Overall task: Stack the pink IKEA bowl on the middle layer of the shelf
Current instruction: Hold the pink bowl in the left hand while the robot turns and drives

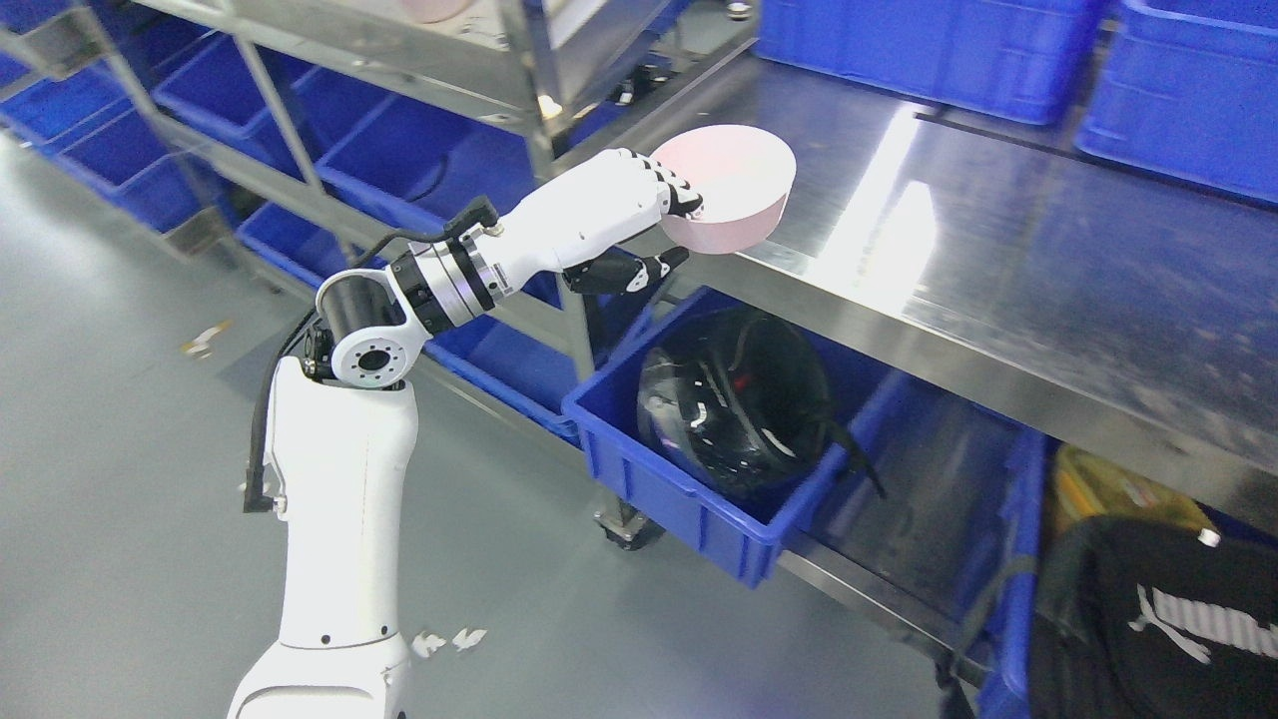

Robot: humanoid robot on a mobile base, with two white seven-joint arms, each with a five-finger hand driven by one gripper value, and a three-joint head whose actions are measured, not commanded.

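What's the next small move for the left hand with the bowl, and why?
Probably keep holding it up and carry it away from the steel shelf. The left hand grips the pink bowl by its near rim, tilted, right at the shelf's front edge, so part of the bowl seems to overhang the blue bin below.

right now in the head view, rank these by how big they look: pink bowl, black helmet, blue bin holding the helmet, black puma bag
1. blue bin
2. black Puma bag, cut off by the picture's edge, so its full size is unsure
3. black helmet
4. pink bowl, held by the left hand
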